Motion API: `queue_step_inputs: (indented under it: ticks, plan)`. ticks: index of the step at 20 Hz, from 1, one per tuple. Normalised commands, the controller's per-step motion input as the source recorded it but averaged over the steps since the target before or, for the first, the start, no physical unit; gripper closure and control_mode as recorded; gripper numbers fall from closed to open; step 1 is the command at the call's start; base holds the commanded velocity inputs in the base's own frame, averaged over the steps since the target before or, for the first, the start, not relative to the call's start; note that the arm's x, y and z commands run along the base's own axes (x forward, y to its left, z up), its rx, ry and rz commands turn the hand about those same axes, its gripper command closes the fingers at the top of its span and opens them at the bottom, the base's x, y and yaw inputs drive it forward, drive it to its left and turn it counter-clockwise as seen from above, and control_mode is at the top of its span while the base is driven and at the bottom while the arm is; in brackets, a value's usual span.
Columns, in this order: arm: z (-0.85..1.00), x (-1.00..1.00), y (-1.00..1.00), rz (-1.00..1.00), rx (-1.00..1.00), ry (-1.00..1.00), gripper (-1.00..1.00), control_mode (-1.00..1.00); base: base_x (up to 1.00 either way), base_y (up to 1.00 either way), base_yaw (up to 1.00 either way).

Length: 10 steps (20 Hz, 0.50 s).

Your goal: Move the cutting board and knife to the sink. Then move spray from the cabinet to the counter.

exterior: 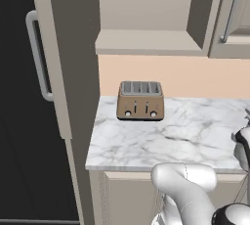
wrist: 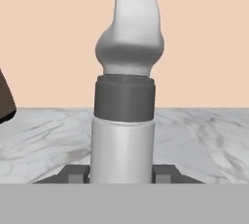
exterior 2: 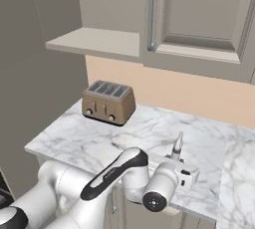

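**Spray bottle pinched over the counter**

Where the left base view looks down past the arm: one toaster (exterior: 140,101) with four slots, standing on the marble counter (exterior: 185,136) near the wall. One open shelf niche of the cabinet (exterior: 146,43) above it, one closed door with a bar handle (exterior: 229,13) to the right, one dark fridge (exterior: 24,97) with its own handle at the left. No clear sight of the fingers from this side; just a sliver of the hand at the right edge.

Seen from the right base view: gripper (exterior 2: 175,157) low over the counter, near its front edge, pointed toward the wall. One spray bottle (exterior 2: 177,146) standing upright between the fingers, nozzle head on top. Same single toaster well to the left of it, apart.

Seen from the hand view: fingers (wrist: 73,175) partly spread, one on each side of the bottle's white body, pressed against it. Dark collar and pale trigger head rising above. Whether the bottle's base touches the marble, cannot tell. Corner of the toaster at the left edge.
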Motion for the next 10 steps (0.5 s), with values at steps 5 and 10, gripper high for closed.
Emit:
queue_step_inputs:
  ticks: [5,10]
  plan:
    - [-0.07,-0.05,0.0,0.0,0.0,-0.02,1.0,-1.0,0.0,0.0,0.0]
    - [-0.09,-0.31,0.0,0.0,0.0,-0.05,1.0,-1.0,0.0,0.0,0.0]
